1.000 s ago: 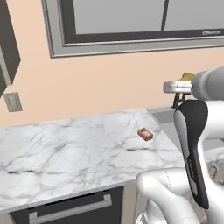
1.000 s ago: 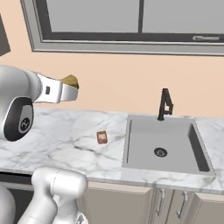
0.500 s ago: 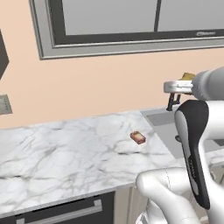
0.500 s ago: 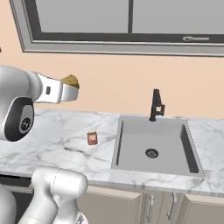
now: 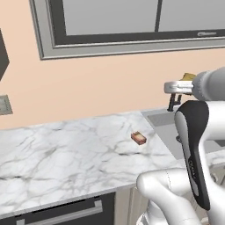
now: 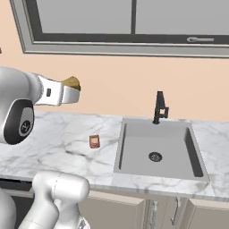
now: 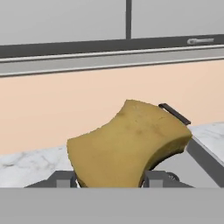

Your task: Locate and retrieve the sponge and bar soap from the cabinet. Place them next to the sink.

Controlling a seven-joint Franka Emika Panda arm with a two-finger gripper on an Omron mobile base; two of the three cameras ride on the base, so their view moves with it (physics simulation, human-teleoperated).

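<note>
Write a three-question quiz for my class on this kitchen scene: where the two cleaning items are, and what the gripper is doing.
1. True or false: the bar soap lies inside the sink.
2. What does the gripper hold? A) the sponge B) the faucet C) nothing
3. Fill in: the faucet stands at the sink's ____ edge, by the wall.

Key
1. False: it lies on the marble counter, apart from the basin, on the side away from the faucet's right.
2. A: the gripper is shut on the yellowish sponge, held up in the air above the counter.
3. Back.
</note>
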